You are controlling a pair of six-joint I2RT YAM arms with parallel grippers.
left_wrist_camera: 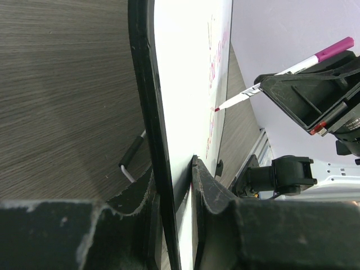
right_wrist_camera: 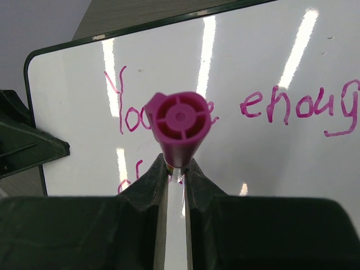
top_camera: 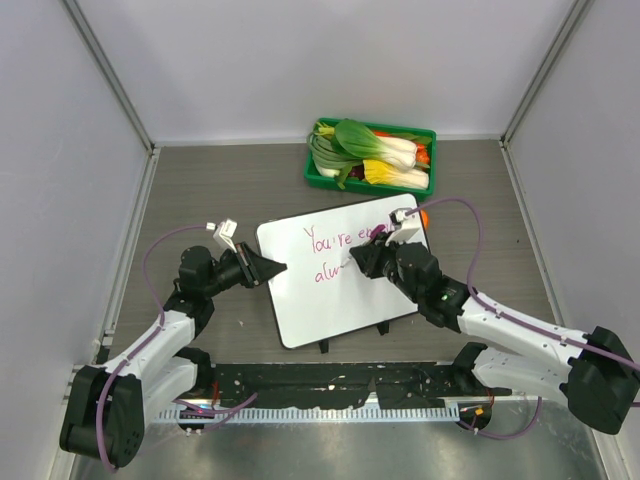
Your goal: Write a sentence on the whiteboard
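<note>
- You are looking at a gray table point(top_camera: 200, 200) with a wood-like grain. Pale walls point(top_camera: 300, 60) stand on three sides of it.
- A shiny metal strip point(top_camera: 350, 445) runs along the near edge, by the bases of both arms.
- A green tray point(top_camera: 311, 172) sits at the far end of the table. It is full of vegetables point(top_camera: 378, 148), mostly leafy greens, with something orange peeking out.
- The whiteboard point(top_camera: 330, 300) lies in the middle of the table, between the two arms. It is turned a little crooked. A strip of bare table shows between it and the tray.
- The sentence point(top_camera: 335, 240) is in thin pink writing on the far half of the board. The top line reads "You're enoug". The second line starts with "alw". In the top view, the right arm hides some of the letters.
- Your left pincer point(top_camera: 274, 268) is pinched on the left edge of the board. It has one finger on each side of the black rim.
- Your right pincer point(top_camera: 362, 262) is closed tight on a pink pen point(right_wrist_camera: 180, 119), above the middle of the board.
- The pen tip points at the board by the second line. From the left wrist it looks right at the white face, but you cannot tell for sure if it touches.
- Purple cords point(top_camera: 150, 260) loop along both arms.
</note>
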